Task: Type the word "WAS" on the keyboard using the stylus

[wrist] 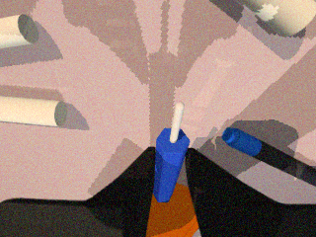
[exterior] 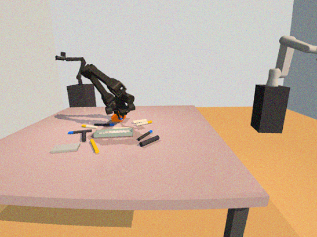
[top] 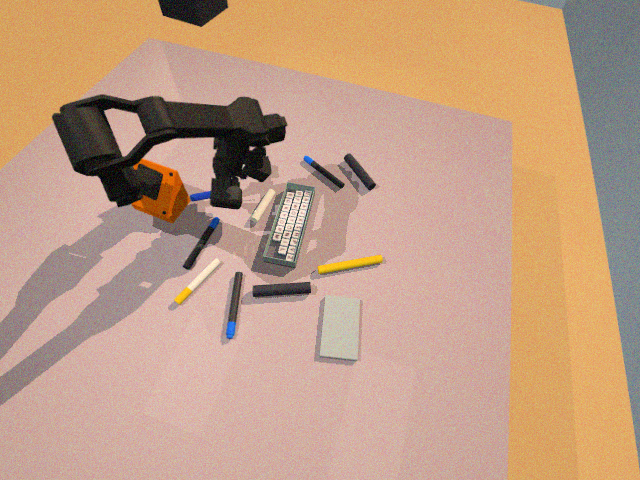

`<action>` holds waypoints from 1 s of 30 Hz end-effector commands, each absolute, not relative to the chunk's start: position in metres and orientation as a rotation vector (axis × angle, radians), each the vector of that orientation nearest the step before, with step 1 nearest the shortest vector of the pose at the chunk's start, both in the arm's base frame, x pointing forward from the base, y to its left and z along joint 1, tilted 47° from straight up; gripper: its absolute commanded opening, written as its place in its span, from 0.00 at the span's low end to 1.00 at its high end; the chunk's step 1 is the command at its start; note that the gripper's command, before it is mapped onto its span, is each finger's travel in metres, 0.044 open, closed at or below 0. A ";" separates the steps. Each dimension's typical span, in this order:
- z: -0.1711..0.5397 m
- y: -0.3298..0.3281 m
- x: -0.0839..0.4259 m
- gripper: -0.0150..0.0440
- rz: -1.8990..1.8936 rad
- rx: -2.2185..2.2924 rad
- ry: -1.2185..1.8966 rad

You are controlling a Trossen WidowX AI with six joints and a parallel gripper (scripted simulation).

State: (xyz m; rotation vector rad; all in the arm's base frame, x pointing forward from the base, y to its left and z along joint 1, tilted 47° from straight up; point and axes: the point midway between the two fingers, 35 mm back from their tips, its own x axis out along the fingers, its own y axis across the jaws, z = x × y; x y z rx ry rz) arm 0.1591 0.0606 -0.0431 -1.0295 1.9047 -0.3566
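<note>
The stylus [wrist: 170,165] [top: 200,196] is a blue barrel with a thin white tip. In the wrist view my gripper [wrist: 170,154] is shut on it, with one black finger on each side and the tip pointing forward past the fingers. It appears to be held above the desk; the exact height is unclear. The keyboard [top: 293,222] [exterior: 114,133], a green-grey case with white keys, lies to the right of the gripper in the top view and is out of the wrist view. The fingertips are hidden behind the arm in the top view.
An orange block [top: 178,198] stands beside the gripper. A white marker [top: 263,206] lies between gripper and keyboard. A blue-capped black pen [top: 202,241] lies near the block. A yellow pen [top: 351,264], a black cylinder [top: 281,289] and a grey pad [top: 340,328] lie beyond the keyboard's lower end.
</note>
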 end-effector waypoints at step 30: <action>-0.054 0.086 0.169 0.25 0.634 -2.561 1.814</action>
